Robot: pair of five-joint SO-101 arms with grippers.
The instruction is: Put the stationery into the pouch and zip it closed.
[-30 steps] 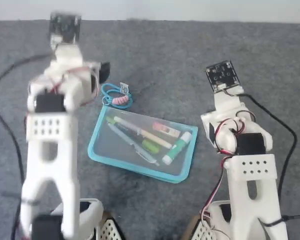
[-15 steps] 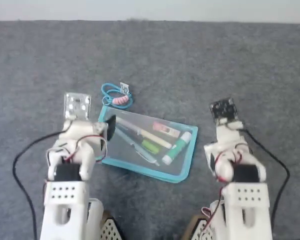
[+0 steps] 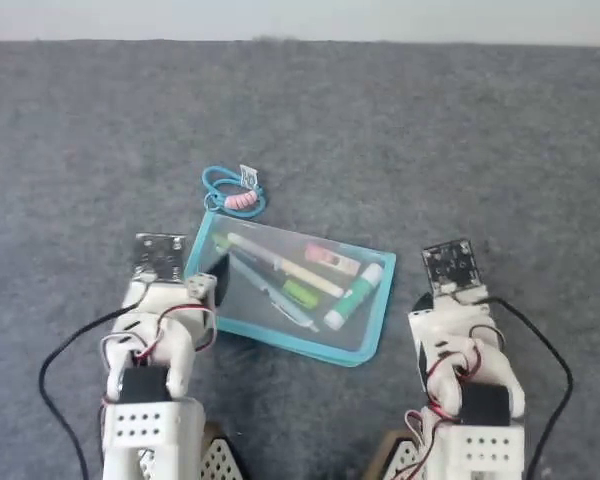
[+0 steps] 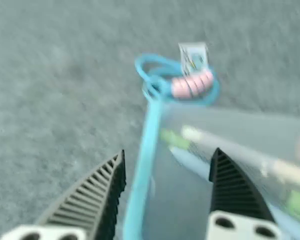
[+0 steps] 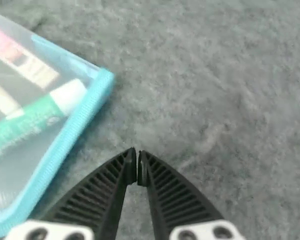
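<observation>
A clear pouch (image 3: 290, 290) with a turquoise border lies flat on the grey carpet, holding pens, a green glue stick (image 3: 358, 292) and a pink eraser (image 3: 331, 258). A blue cord loop with a pink charm (image 3: 236, 194) trails from its far left corner. My left gripper (image 4: 165, 160) is open, its fingers straddling the pouch's left edge (image 4: 142, 170) from above. In the high view the left arm (image 3: 160, 310) is drawn back beside the pouch's near left corner. My right gripper (image 5: 137, 159) is shut and holds nothing, over bare carpet just off the pouch's right edge (image 5: 65, 145).
Grey carpet (image 3: 430, 130) covers the whole surface, with open room behind and to both sides of the pouch. The right arm (image 3: 460, 330) sits folded near the front edge, and cables loop beside both bases.
Both arms have pulled back toward the front edge and lowered. The left arm came from beside the cord loop down to the pouch's near left corner. The pouch has not moved.
</observation>
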